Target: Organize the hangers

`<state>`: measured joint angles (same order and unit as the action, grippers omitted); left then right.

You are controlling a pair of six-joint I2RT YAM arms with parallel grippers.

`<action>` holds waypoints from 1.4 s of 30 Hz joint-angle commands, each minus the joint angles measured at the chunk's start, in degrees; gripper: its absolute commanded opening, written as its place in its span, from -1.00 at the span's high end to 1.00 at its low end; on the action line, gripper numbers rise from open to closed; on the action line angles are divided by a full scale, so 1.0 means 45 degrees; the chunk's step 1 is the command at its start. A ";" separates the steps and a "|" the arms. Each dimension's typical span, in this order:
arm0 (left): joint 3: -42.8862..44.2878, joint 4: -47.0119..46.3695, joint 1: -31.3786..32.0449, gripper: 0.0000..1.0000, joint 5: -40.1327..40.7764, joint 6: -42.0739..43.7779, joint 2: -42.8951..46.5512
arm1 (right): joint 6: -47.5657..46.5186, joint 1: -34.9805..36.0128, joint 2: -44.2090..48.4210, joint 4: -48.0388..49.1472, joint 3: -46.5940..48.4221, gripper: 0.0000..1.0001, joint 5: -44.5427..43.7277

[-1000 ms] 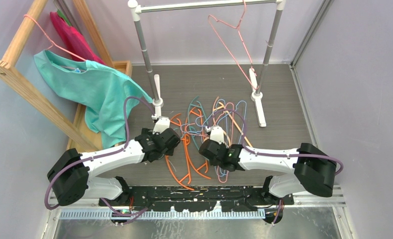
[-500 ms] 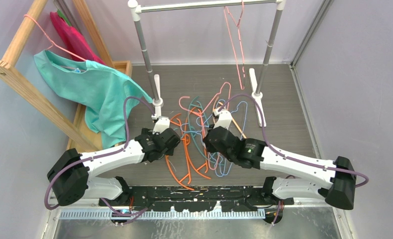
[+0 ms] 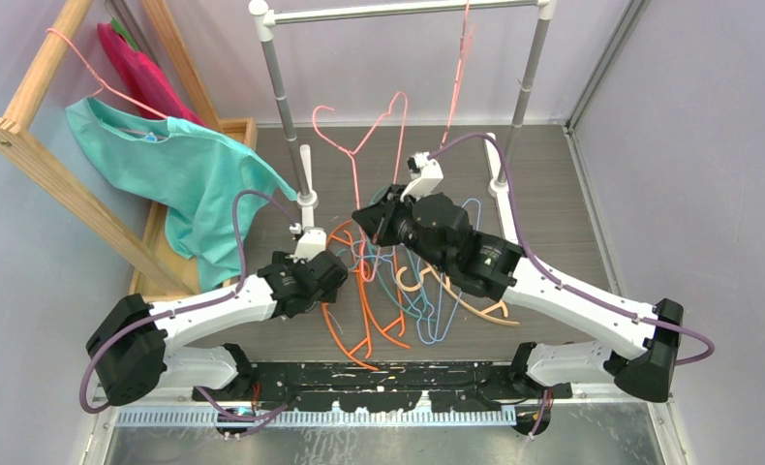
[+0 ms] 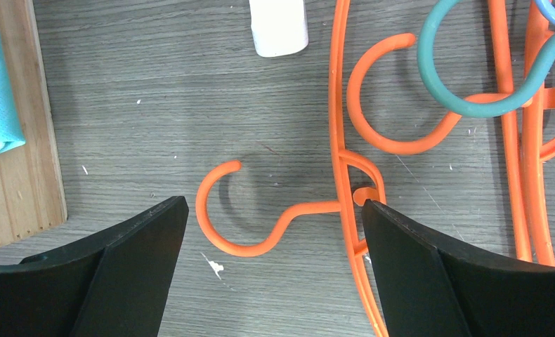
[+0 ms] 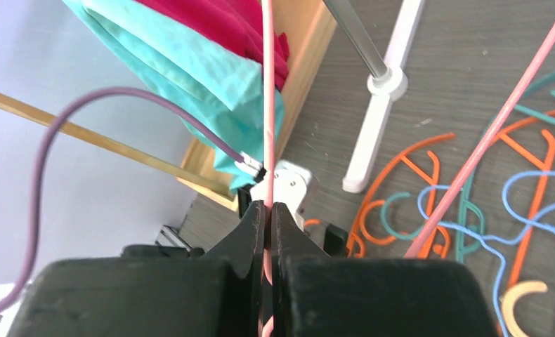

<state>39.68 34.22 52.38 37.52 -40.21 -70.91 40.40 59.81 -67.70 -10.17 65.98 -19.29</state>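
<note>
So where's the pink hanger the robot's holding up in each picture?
Top external: the pink hanger stands mid-picture, pinched low down by the right gripper.
Left wrist: not in it.
Right wrist: its thin wire rises straight up the middle from that gripper.
Shared landmark: the white rack foot.

The right claw (image 3: 367,219) has swung up and leftward, lifting a pink wire hanger (image 3: 403,126) clear of the worktop pile. The other pink hanger (image 3: 459,68) on the rail (image 3: 398,10) has turned edge-on.
</note>
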 commanded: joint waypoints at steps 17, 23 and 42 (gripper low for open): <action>-0.0178 -0.0037 0.0003 -0.96 0.0502 -0.0343 0.0632 | -0.0129 -0.4217 -0.2282 0.3510 0.3909 0.98 0.4028; -0.0050 0.0284 0.0001 -0.96 0.0646 -0.0343 0.0703 | 0.0196 -0.5046 -0.2795 0.4663 0.4244 0.98 0.4968; 0.0087 0.0674 0.0011 -0.96 0.0666 -0.0279 0.0778 | 0.2504 -0.7186 -0.2161 0.4942 0.2458 0.98 0.4621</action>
<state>38.63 36.97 52.38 38.63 -41.12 -68.23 47.44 29.91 -80.58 9.04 78.30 1.21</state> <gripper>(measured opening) 0.980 0.057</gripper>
